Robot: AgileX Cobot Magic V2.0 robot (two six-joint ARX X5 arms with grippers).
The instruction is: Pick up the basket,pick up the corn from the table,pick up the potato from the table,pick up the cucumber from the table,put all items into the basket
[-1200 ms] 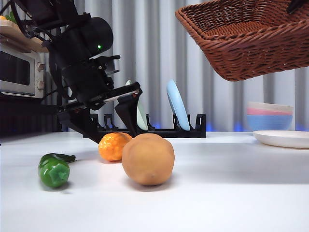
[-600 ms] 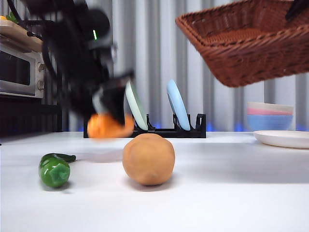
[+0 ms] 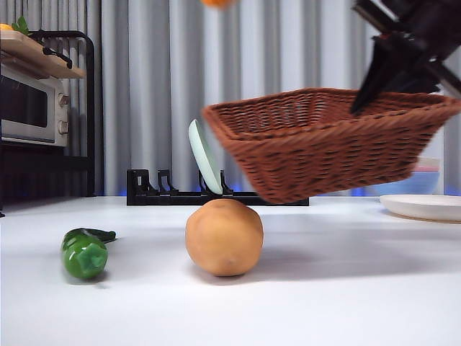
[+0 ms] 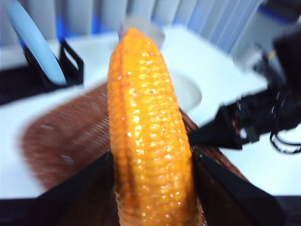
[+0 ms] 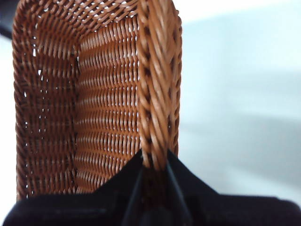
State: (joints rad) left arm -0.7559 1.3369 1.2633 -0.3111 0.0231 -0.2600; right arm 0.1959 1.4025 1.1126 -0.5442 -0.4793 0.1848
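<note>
My left gripper [image 4: 151, 162] is shut on the orange-yellow bumpy corn [image 4: 148, 132], holding it in the air above the wicker basket [image 4: 61, 141]. In the front view only the corn's lower tip [image 3: 216, 2] shows at the top edge. My right gripper [image 5: 154, 162] is shut on the basket's braided rim [image 5: 157, 84] and comes in dark from the upper right [image 3: 403, 50]. The basket [image 3: 324, 148] hangs tilted above the table. Below its near corner the tan potato [image 3: 224, 237] lies on the table, with the green cucumber [image 3: 84, 252] to its left.
A black dish rack [image 3: 155, 189] with a pale green plate [image 3: 204, 155] stands behind the potato. A white plate [image 3: 421, 205] lies at the right, with stacked bowls [image 3: 431, 173] behind it. A microwave [image 3: 32, 104] sits on a shelf at the far left.
The left gripper closed on the corn and lifted it off the table, up past the top of the front view. The basket came down and leftward, over the potato.
</note>
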